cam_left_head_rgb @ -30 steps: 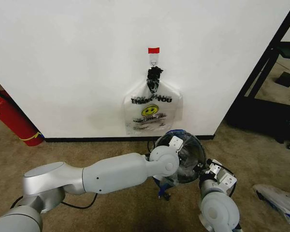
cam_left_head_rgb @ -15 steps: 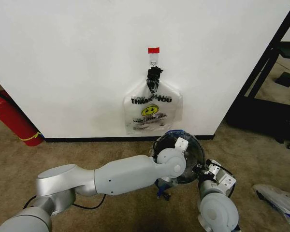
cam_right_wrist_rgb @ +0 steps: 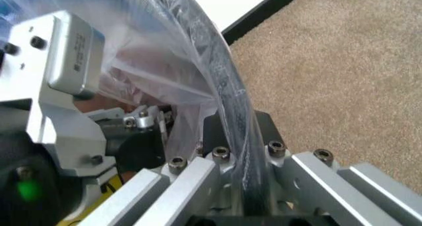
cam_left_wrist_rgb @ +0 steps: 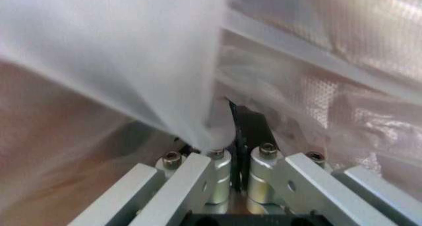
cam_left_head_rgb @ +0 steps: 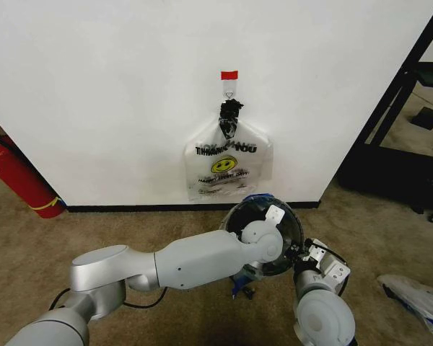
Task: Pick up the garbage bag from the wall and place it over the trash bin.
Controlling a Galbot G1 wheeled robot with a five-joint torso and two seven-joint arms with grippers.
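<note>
Left gripper (cam_left_wrist_rgb: 228, 152) pinches the bag (cam_left_wrist_rgb: 132, 63) inside the bin (cam_left_head_rgb: 292, 216); right gripper (cam_right_wrist_rgb: 234, 157) clamps film over the bin's right rim.

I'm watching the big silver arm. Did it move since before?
Yes. The left arm's wrist has slid rightward across the trash bin, judged against the unmoved hook's red tape.

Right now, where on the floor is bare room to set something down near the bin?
Bare carpet runs between the fire extinguisher and the bin, along the baseboard. Around the bin it is crowded: the right gripper pinches the garbage bag at the rim, the left is down inside the bin, and another bag lies to its right.
</note>
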